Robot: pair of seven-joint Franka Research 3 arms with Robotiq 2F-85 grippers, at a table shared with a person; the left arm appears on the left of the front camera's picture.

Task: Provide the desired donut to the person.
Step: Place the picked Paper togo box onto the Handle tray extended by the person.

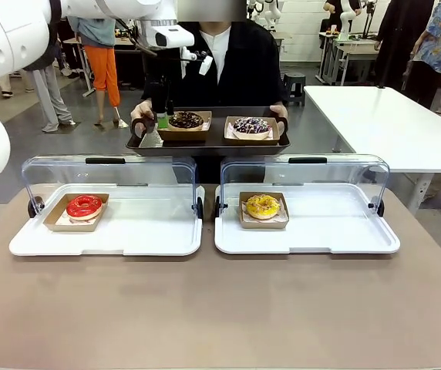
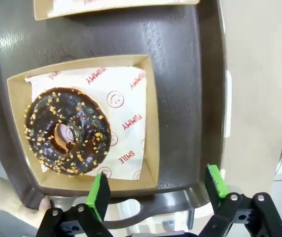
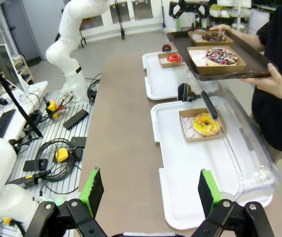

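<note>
The person (image 1: 228,62) at the far side holds a dark serving tray (image 1: 205,145) in both hands. On it are a chocolate donut with nut crumbs (image 1: 186,119) (image 2: 67,131) in a cardboard boat and a sprinkled chocolate donut (image 1: 251,125) (image 3: 221,55). My left gripper (image 1: 159,122) (image 2: 157,186) hangs open over the tray's edge, just beside the nut donut's boat, holding nothing. My right gripper (image 3: 151,190) is open and empty by the table's right end. A red donut (image 1: 84,206) and a yellow donut (image 1: 263,206) (image 3: 205,123) sit in the display trays.
Two white display trays (image 1: 151,235) (image 1: 328,231) with raised clear lids stand side by side on the brown table. A white table (image 1: 390,123) stands at the back right. The person's thumb (image 2: 3,197) grips the serving tray's corner near my left fingers.
</note>
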